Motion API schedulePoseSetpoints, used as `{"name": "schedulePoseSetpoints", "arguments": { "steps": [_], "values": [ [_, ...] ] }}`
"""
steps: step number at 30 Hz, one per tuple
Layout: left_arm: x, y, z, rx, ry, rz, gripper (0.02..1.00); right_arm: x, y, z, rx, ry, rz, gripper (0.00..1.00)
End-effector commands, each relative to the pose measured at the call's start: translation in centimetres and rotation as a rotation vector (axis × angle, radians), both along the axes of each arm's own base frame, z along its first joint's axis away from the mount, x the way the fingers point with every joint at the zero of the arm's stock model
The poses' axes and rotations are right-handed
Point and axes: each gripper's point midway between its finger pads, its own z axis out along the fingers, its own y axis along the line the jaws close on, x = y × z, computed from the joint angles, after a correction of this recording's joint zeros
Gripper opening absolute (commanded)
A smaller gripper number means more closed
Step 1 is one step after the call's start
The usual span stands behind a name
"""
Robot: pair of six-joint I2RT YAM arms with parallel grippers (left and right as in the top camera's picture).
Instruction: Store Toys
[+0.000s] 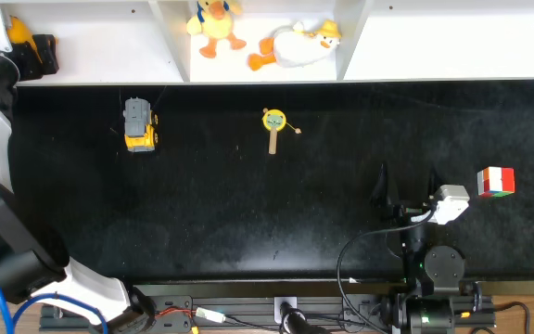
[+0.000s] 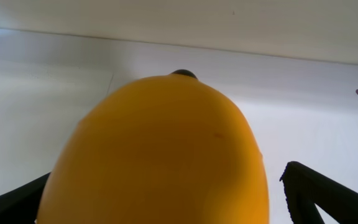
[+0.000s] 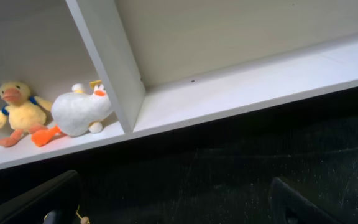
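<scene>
An orange-yellow rounded toy (image 2: pixel 160 155) sits between my left gripper's (image 2: pixel 166 202) spread fingers inside the left shelf compartment (image 1: pixel 91 56); a gap shows beside one finger (image 2: pixel 316 193). From above, the left gripper (image 1: pixel 33 51) is in that compartment with the toy (image 1: pixel 17 35). My right gripper (image 1: pixel 404 190) hovers open over the mat at the right, holding nothing, and faces the shelf (image 3: pixel 241 93). A yellow-grey truck (image 1: pixel 139 123), a green rattle drum (image 1: pixel 273 123) and a colour cube (image 1: pixel 495 182) lie on the black mat.
The middle compartment holds a yellow duck plush (image 1: pixel 215 23) and a white goose plush (image 1: pixel 299 44), both also in the right wrist view: the duck (image 3: pixel 17 112) and the goose (image 3: pixel 79 112). A white divider (image 3: pixel 104 62) separates it from the bare right compartment (image 1: pixel 452 42).
</scene>
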Motion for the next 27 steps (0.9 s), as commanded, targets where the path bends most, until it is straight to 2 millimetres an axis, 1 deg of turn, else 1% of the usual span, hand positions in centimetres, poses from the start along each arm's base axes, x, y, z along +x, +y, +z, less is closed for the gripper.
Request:
{"name": "schedulePoseSetpoints", "arguments": {
  "steps": [1,7,14,20,27],
  "values": [
    [0.1,-0.6,3.4,0.022,-0.060,-0.015,0.998,0.0,0.1,-0.4,-0.002,0.001,0.002,0.996],
    [-0.8,-0.7,4.8,0.041,-0.062,-0.004,0.998,0.0,0.1,-0.4,-0.002,0.001,0.001,0.993],
    [-2.3,-0.6,5.2,0.052,-0.022,0.033,0.998,0.0,0.1,-0.4,-0.002,0.001,0.002,0.993],
    [-4.0,-0.8,4.9,0.044,0.041,0.061,0.998,0.0,0.1,-0.4,-0.002,0.001,0.002,0.996],
    [-4.8,-1.2,6.2,0.048,0.034,0.060,0.998,0.0,0.1,-0.4,-0.002,0.001,0.002,0.996]
  ]
}}
